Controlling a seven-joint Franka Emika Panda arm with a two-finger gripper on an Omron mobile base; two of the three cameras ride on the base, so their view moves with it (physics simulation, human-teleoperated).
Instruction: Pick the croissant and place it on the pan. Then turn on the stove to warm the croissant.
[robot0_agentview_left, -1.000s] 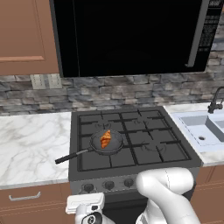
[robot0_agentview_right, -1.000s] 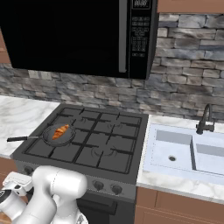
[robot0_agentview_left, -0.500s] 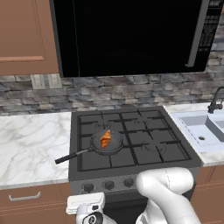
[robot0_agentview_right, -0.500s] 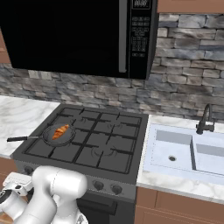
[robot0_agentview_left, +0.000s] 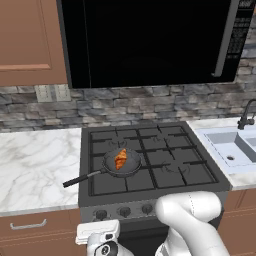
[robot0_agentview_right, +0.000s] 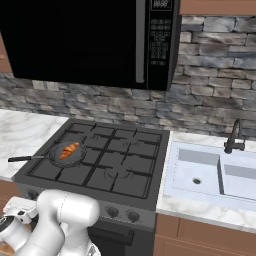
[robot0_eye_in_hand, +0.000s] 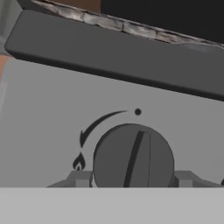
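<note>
With the croissant (robot0_agentview_left: 120, 159) already in the pan (robot0_agentview_left: 131, 165), the gripper (robot0_eye_in_hand: 132, 180) clamps 1 stove knob (robot0_eye_in_hand: 133, 156) to turn it.

The small golden-orange crescent croissant (robot0_agentview_left: 120, 159) lies inside the small round dark grey frying pan (robot0_agentview_left: 134, 166), which sits on the dark grey gas stove's (robot0_agentview_left: 165, 172) front-left grate, its thin black handle reaching past the stove's left edge.

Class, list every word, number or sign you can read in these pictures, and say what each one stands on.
No words or numbers read clearly.
Stove front panel, beside the knob: a flame sign, a curved arrow and a dot.
Microwave keypad: markings too small to read.
</note>
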